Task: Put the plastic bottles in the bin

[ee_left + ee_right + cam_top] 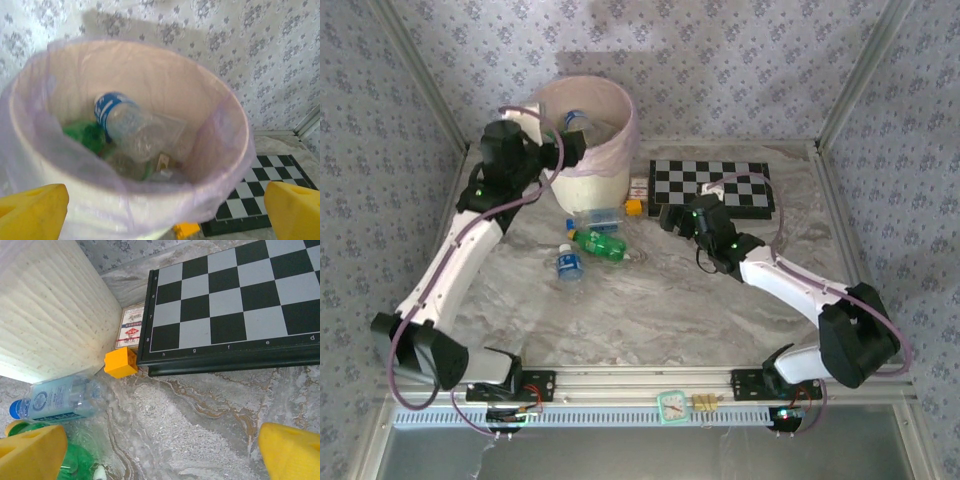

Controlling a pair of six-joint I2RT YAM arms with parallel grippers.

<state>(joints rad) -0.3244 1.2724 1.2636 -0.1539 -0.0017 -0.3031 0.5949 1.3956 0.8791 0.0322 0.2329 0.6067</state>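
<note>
Hands both open, left hand [566, 150] high over bin [595, 186] rim, right hand [671, 216] lower near front left corner of checkered board.

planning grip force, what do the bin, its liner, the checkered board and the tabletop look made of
Bin: likely rigid cream plastic, matte, with fine streaked ribbing on its wall.
Liner: thin translucent pinkish plastic film, wrinkled and folded over the rim.
Checkered board: smooth satin black and grey squares, black frame; plastic or coated wood, can't tell.
Tabletop: grey veined marble look, possibly printed laminate.
</note>
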